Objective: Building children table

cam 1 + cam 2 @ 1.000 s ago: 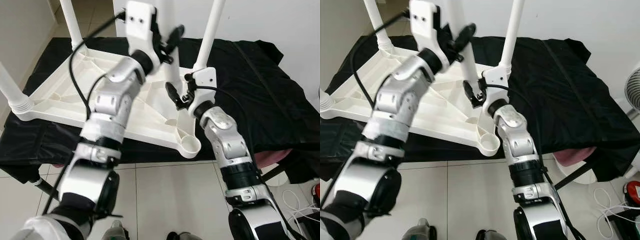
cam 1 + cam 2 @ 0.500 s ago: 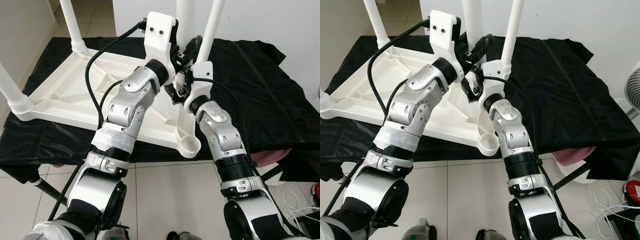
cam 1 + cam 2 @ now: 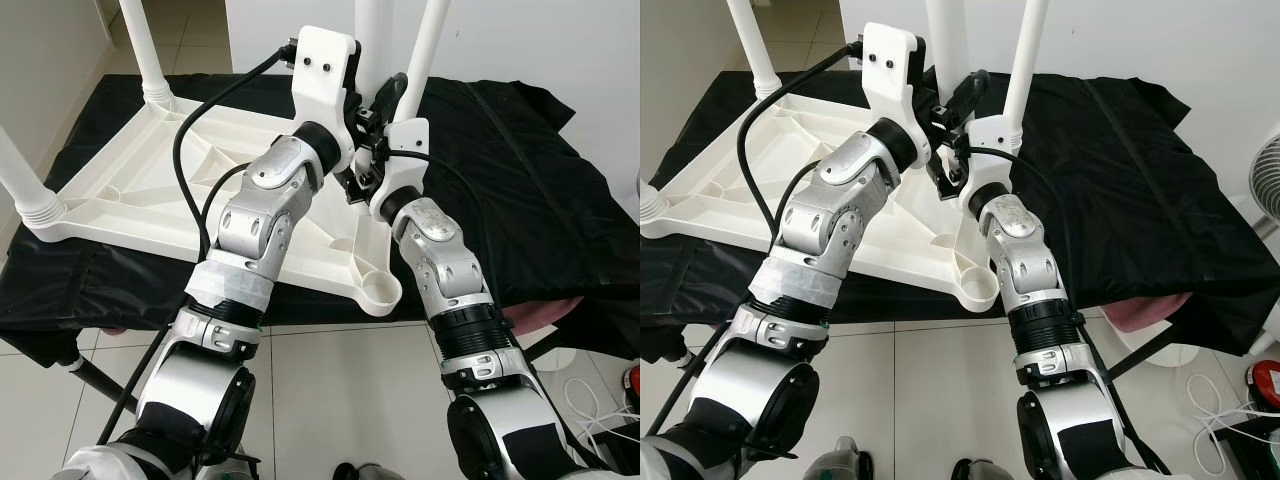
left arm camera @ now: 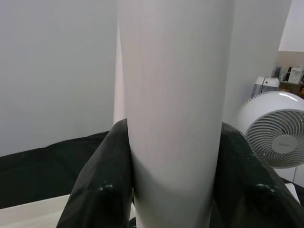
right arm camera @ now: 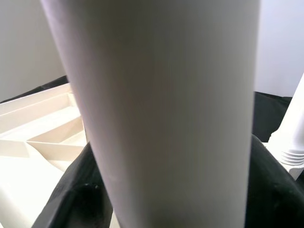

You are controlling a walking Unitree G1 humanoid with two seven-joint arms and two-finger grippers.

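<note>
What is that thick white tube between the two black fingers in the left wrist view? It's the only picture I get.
Observer: It's a loose table leg. The left gripper holds it upright above a white table top that lies upside down.
Operator: Is just one arm holding it?
Observer: No, the right gripper clasps the same leg lower down.
Operator: Where will it go?
Observer: Probably into the empty corner socket nearest the robot. The other three corners already carry legs.
</note>
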